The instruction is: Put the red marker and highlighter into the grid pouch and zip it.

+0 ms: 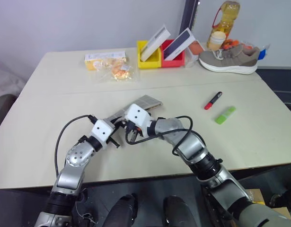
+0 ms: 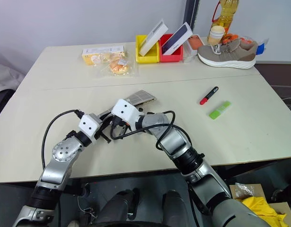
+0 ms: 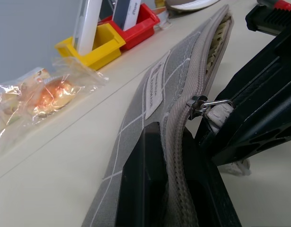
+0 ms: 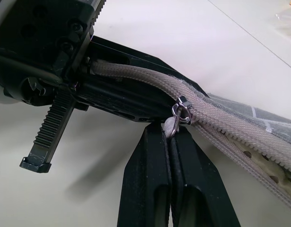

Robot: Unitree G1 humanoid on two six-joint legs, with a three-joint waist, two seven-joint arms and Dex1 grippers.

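Both grippers clamped: my left gripper (image 3: 176, 189) pinches the grey white-gridded fabric pouch's (image 3: 136, 118) edge, right gripper (image 4: 171, 142) its zipper pull (image 4: 180, 111).

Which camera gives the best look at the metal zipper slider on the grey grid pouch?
The right wrist view: the metal zipper slider sits close up, its tab pinched by the right claw. The left wrist view shows it too, partly edge-on. In the head views the arms hide it.

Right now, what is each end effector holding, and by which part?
Left end effector clamps the grid pouch by its zipper edge at the near end; right end effector pinches the zipper pull tab.
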